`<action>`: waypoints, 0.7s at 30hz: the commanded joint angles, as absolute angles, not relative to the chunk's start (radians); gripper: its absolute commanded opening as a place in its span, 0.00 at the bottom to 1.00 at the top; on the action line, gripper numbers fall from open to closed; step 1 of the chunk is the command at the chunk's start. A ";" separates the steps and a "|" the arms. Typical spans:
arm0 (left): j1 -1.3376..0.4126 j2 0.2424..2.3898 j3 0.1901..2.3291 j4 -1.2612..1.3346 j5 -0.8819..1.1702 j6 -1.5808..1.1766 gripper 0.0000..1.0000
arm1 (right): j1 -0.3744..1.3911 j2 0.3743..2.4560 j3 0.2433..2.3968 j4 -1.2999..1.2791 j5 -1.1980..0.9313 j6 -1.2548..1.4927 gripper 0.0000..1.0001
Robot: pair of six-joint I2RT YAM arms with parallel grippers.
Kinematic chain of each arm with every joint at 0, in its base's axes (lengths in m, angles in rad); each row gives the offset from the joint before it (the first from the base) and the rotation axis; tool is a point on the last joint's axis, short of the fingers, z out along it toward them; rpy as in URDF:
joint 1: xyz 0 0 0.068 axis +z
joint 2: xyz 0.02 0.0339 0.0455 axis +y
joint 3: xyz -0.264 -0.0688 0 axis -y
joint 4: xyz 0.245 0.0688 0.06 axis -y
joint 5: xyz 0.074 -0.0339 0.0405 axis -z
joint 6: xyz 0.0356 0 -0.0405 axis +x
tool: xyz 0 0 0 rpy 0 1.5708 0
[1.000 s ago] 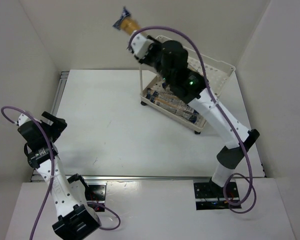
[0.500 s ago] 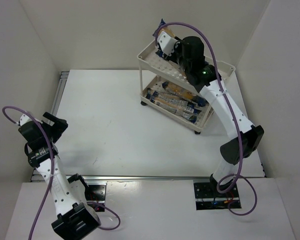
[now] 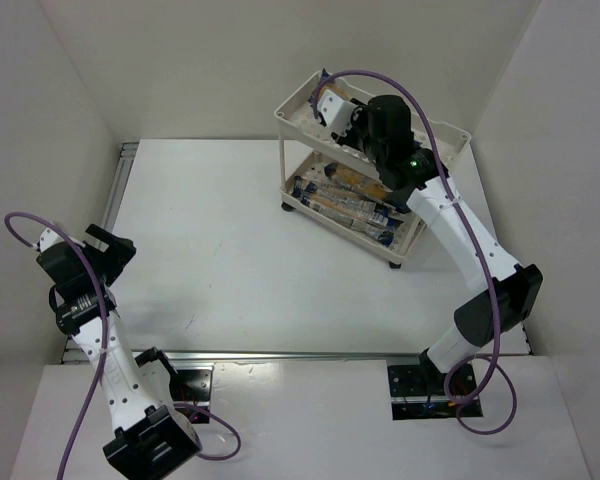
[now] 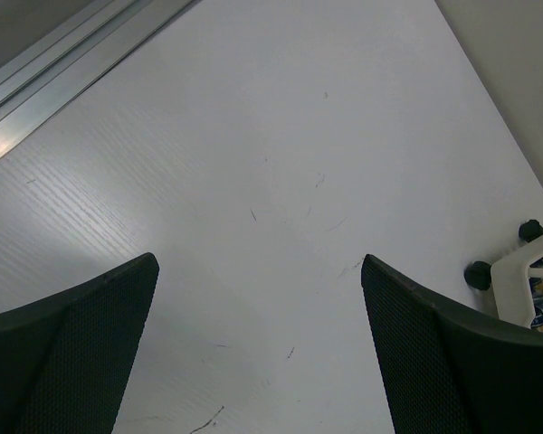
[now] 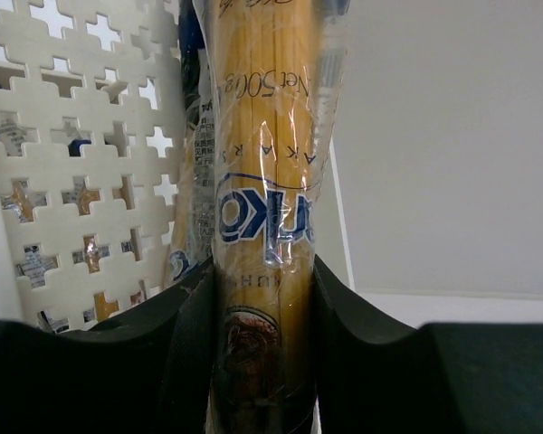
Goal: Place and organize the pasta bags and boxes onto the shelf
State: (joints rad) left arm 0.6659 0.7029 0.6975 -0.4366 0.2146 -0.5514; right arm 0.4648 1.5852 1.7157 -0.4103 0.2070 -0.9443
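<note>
The shelf [image 3: 292,107] is a cream two-tier cart at the back right of the table. Several spaghetti packets [image 3: 345,196] lie side by side on its lower tray. My right gripper [image 3: 334,101] is low over the top tray's back-left part, shut on a spaghetti packet [image 5: 264,172] with a yellow-orange middle. The packet runs lengthwise away from the jaws beside the perforated tray [image 5: 72,181]. Its blue end [image 3: 325,76] pokes past the rim. My left gripper [image 3: 102,246] is open and empty above the table at the far left.
The cart's dark wheels [image 4: 478,273] and a corner of its lower tray [image 4: 525,271] show at the right edge of the left wrist view. White walls close in the table on three sides. A metal rail [image 3: 125,185] runs along the left edge.
My right arm has swung the held packet from high in the air behind the cart's left corner down onto the top tray. The left arm has not moved.
</note>
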 commanded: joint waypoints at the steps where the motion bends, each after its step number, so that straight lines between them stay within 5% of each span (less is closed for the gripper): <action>1: 0.673 0.699 0.695 -0.397 0.233 -0.543 1.00 | 0.462 1.506 1.721 -0.252 0.239 -0.954 0.45; 3: 0.673 0.699 0.695 -0.397 0.233 -0.543 1.00 | 0.462 1.497 1.721 -0.232 0.258 -0.954 0.63; 6: 0.673 0.699 0.695 -0.397 0.233 -0.543 1.00 | 0.453 1.474 1.710 -0.195 0.258 -0.954 0.78; 12: 0.673 0.699 0.695 -0.397 0.233 -0.543 1.00 | 0.453 1.411 1.744 -0.215 0.258 -0.901 0.99; 21: 0.673 0.690 0.695 -0.397 0.233 -0.543 1.00 | 0.442 1.127 1.652 -0.224 0.392 -0.583 0.99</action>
State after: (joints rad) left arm 0.6659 0.7025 0.6975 -0.4362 0.2146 -0.5514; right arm 0.4576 1.2591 1.6871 -0.2607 0.2951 -0.7490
